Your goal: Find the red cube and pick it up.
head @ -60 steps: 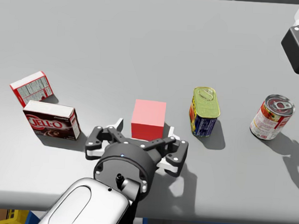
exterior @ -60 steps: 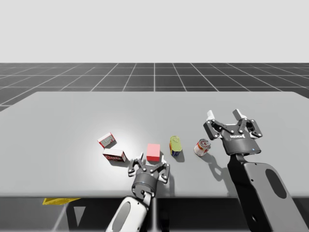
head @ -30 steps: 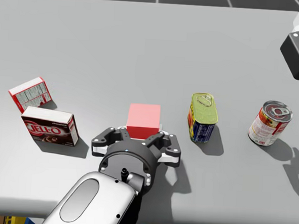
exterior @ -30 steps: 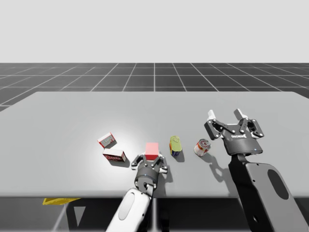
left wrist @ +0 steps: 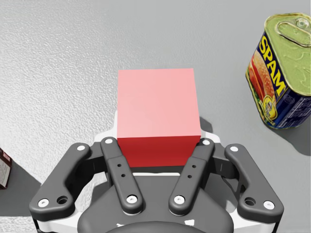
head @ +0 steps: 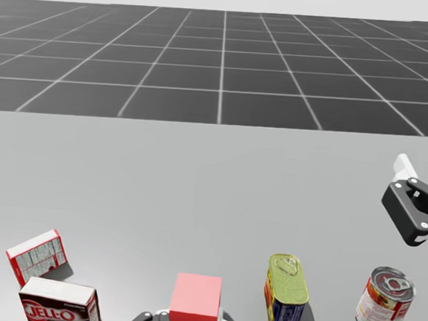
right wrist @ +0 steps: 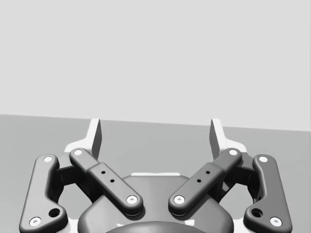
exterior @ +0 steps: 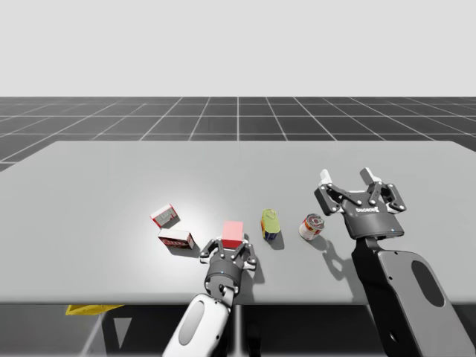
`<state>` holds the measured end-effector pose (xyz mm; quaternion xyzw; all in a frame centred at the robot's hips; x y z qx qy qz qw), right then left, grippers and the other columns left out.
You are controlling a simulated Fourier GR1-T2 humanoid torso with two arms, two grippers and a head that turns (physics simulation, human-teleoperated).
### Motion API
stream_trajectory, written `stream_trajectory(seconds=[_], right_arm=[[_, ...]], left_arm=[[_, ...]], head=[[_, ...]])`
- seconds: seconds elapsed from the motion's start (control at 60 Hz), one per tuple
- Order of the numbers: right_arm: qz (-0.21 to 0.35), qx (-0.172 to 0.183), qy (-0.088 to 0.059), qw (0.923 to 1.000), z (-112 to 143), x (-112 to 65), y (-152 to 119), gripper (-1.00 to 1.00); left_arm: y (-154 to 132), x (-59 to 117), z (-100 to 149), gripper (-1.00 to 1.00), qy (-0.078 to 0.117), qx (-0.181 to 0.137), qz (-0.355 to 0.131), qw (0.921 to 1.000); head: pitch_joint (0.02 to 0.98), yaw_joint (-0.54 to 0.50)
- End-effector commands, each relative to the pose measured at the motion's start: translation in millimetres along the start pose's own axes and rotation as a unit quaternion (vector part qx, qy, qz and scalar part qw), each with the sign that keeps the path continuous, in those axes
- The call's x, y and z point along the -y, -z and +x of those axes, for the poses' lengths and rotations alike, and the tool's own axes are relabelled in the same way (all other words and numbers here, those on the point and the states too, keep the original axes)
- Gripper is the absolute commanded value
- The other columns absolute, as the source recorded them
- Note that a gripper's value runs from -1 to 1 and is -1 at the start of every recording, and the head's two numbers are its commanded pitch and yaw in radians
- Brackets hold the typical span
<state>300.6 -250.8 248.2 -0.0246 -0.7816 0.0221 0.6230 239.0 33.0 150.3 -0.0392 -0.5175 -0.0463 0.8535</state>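
The red cube (left wrist: pixel 158 114) is clamped in the left gripper (left wrist: pixel 159 133), with one finger pressed on each side of its lower half. The cube sits upright near the front edge of the table (exterior: pixel 111 186). Whether it has left the surface yet cannot be told.

The lift is judged to be the step in hand. It is best done straight upward, with the squeeze held even so that the cube is not tipped or rolled out of the pads. The grip is low on the cube, so a slow rise is advised and any wrist twist is to be avoided.

A green-topped can (left wrist: pixel 282 73) stands near the cube on the side toward the right arm, and a brown box (exterior: pixel 176 239) lies near it on the other side. Neither is touched, so no sideways drift is wanted.

The right gripper (right wrist: pixel 155 136), its fingers spread apart with nothing between them, is held well apart from the cube and is best left there.
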Motion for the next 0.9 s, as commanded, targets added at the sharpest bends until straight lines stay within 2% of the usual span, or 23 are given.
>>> stream_trajectory(seconds=[0.017,0.133,0.233,0.483,0.5,0.567,0.6,0.683,0.7,0.867,0.9], right_arm=[[0.000,0.000,0.000,1.0000,-0.1,0.2,0.0,-1.00],[0.000,0.000,0.001,1.0000,-0.3,0.2,0.0,-1.00],[0.001,-0.002,-0.001,1.0000,-1.4,-0.2,0.1,-1.00],[0.000,-0.003,0.000,1.0000,-2.0,0.4,0.4,-1.00],[0.000,-0.003,0.000,1.0000,-2.0,0.4,0.4,-1.00],[0.000,-0.003,0.000,1.0000,-2.0,0.5,0.5,-1.00],[0.000,-0.003,0.000,1.0000,-2.1,0.5,0.6,-1.00],[0.000,-0.004,0.000,1.0000,-2.5,0.6,1.1,-1.00],[-0.001,-0.004,0.000,1.0000,-2.7,0.4,1.1,-1.00],[-0.002,-0.004,0.000,1.0000,-2.7,0.8,1.5,-1.00],[-0.001,-0.005,0.000,1.0000,-2.8,1.0,1.6,-1.00]], left_arm=[[0.7,9.7,-9.7,1.00,0.016,-0.023,-0.059,0.9979],[-1.2,8.9,-2.5,1.00,0.025,-0.017,-0.063,0.9976],[-11.9,9.0,14.4,1.00,0.036,-0.004,-0.076,0.9964],[-38.0,4.3,67.2,1.00,0.063,0.050,-0.099,0.9918],[-39.8,4.2,72.3,1.00,0.072,0.057,-0.097,0.9909],[-42.3,4.3,79.8,1.00,0.076,0.066,-0.099,0.9900],[-44.5,3.8,87.9,1.00,0.086,0.079,-0.097,0.9885],[-49.2,2.1,103.6,1.00,0.087,0.098,-0.095,0.9868],[-52.0,0.7,112.1,1.00,0.090,0.110,-0.094,0.9854],[-64.8,-4.3,146.2,1.00,0.085,0.154,-0.088,0.9805],[-71.2,-5.9,159.3,1.00,0.080,0.172,-0.086,0.9781]], head=[[0.500,0.01],[0.489,0.01],[0.488,0.01],[0.486,0.01],[0.483,0.01],[0.481,0.01],[0.478,0.01],[0.475,0.01],[0.473,0.01],[0.468,0.01],[0.466,0.01]])
